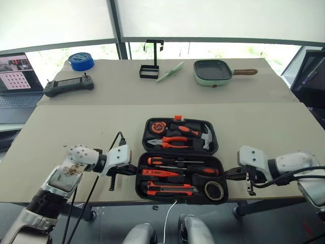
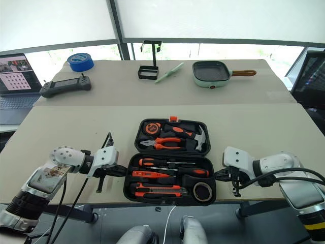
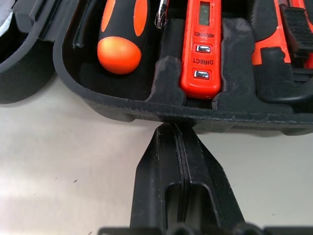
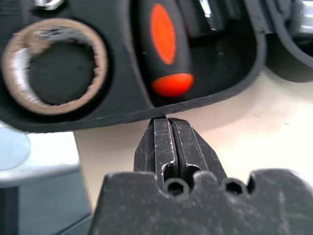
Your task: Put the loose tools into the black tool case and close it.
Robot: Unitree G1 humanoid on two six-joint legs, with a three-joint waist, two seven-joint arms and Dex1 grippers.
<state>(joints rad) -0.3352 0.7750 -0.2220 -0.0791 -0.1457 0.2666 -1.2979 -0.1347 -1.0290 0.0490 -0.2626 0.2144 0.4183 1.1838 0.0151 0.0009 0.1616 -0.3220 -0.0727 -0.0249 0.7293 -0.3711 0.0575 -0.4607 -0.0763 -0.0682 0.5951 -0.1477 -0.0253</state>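
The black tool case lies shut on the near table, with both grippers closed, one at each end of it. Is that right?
Not quite. The black tool case lies open, not shut: the left eye view shows its lid folded back and the tools in their slots. The rest holds: the left gripper and the right gripper are closed, one at each end of it.

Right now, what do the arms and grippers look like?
Both arms: silver-grey shells, white wrist housings, loose black cables. Left forearm bears a scuffed, brown-stained panel. Left gripper and right gripper: two black wedge-shaped fingers; the right's are scratched, with hex-socket screws at its base.
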